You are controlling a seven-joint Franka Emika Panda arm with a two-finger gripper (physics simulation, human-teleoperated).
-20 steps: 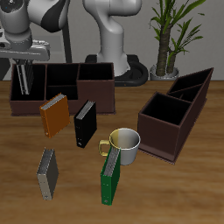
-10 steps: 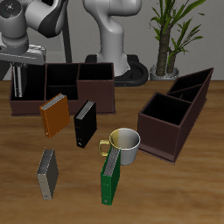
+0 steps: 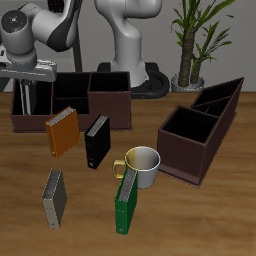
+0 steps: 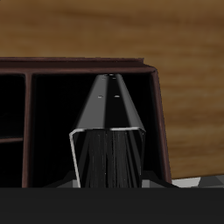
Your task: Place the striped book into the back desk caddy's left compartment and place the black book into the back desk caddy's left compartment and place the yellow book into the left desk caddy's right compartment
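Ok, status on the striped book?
Pincer down at back desk caddy, grip unclear. Striped book upright inside its end compartment. Black book, yellow book on table in front.

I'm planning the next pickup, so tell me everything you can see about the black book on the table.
The black book is slim, with a plain black cover and a pale strip of page edges. It stands upright on the wooden table, turned at an angle, just in front of the back desk caddy, between the yellow book and the mug. Only the table seems to touch it.
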